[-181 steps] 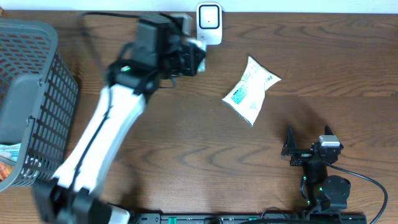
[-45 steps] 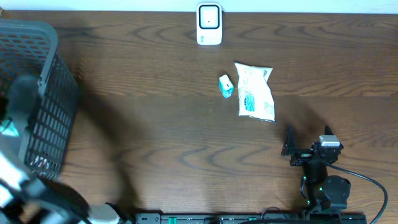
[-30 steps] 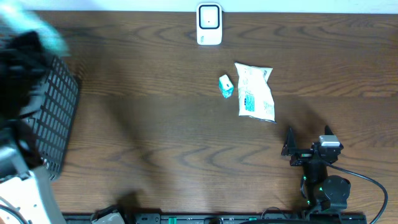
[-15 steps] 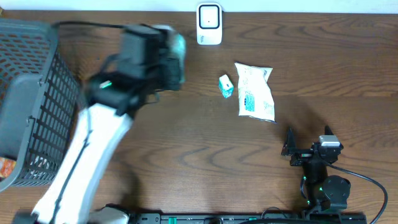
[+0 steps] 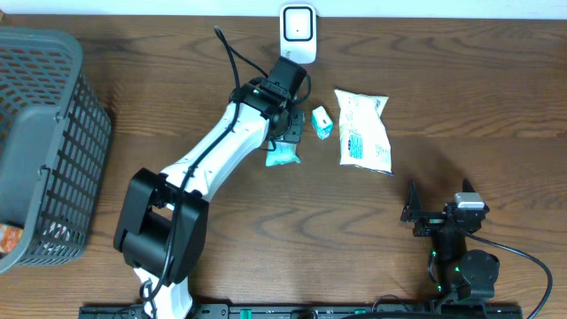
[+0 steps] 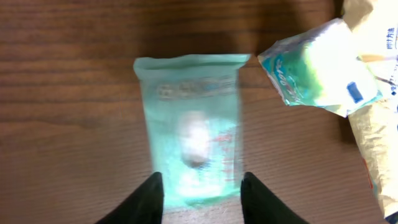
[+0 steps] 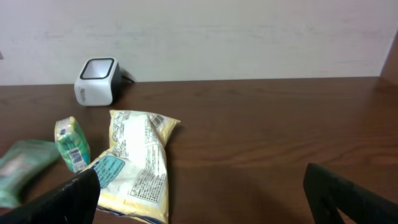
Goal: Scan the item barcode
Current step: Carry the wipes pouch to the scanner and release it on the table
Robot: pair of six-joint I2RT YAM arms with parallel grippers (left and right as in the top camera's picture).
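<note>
Left gripper (image 6: 200, 182) has its fingers apart around the green packet (image 6: 191, 137) on the table (image 6: 74, 93), so using the scanner (image 5: 298, 34) looks not done.

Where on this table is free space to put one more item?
Free: the front middle, between the left arm and the right gripper; the right end beyond the snack bag; the strip between basket and arm. Crowded: below the scanner, where teal pouch, green carton and bag lie close.

place: shop checkout mock-up | evidence: barcode scanner (image 5: 299, 34), mesh shopping basket (image 5: 75, 151), packaged snack bag (image 5: 364, 130)
</note>
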